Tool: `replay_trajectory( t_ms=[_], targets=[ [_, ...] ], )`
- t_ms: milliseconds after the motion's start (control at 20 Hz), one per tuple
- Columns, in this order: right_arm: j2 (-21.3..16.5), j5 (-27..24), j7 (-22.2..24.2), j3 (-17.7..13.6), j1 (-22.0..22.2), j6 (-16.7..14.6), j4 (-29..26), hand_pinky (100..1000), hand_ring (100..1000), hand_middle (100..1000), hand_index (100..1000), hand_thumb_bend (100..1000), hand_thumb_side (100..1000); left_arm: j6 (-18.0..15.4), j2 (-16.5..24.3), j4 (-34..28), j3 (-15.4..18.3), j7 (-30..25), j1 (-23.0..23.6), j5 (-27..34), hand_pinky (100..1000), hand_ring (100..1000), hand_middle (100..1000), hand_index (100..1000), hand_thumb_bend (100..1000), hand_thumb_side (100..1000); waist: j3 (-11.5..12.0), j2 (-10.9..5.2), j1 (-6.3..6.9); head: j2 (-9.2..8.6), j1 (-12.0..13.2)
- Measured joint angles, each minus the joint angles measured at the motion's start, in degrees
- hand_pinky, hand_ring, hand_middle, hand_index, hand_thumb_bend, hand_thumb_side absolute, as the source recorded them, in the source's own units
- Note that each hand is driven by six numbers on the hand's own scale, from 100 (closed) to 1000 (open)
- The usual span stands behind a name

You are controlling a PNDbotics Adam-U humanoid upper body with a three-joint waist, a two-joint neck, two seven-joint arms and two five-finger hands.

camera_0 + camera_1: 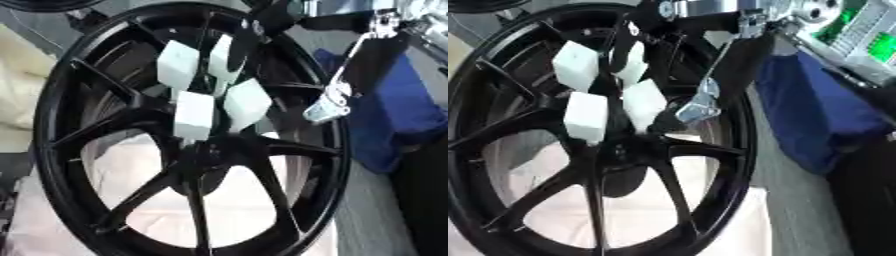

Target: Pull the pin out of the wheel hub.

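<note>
where white blocks (194, 116) cluster, the right hand (247, 45) reaches the wheel hub (188, 150).

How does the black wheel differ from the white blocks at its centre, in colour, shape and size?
The wheel is black; the white blocks are pale and stand out against it. The wheel is round with thin spokes and open gaps; the blocks are solid and boxy with flat faces. The wheel fills most of the view; the blocks form a small cluster at its hub. Both stand tilted in the view. The robot's right hand reaches among the blocks.

Blue cloth (815, 105), grey floor (798, 200).
</note>
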Motion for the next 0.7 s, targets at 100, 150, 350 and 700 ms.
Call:
replay_trajectory(
  t_ms=[100,150,350,700],
  targets=[
    [0.0,0.4,-0.2,0.0,0.4,0.0,0.0,751,517,720,769,484,360,0.0,0.0,0.0,0.0,0.0,0.0,0.0,919,561,567,728,239,679,0.0,0.06,0.0,-0.06,0.0],
    [0.0,0.6,-0.2,0.0,0.5,0.0,0.0,742,502,716,767,486,363,0.0,0.0,0.0,0.0,0.0,0.0,0.0,919,561,568,729,239,680,0.0,0.1,0.0,-0.07,0.0],
    [0.0,1.4,-0.3,-0.2,1.0,0.1,0.0,575,262,686,746,504,363,0.0,0.0,0.0,0.0,0.0,0.0,0.0,919,562,569,729,240,680,0.0,0.24,-0.02,-0.09,0.0],
    [-0.7,3.3,-1.5,-1.3,3.6,-1.5,0.0,298,100,652,724,539,328,0.0,0.0,0.0,0.0,0.0,0.0,0.0,919,560,570,729,238,680,0.1,0.37,-0.04,-0.13,-0.1]
  ],
)
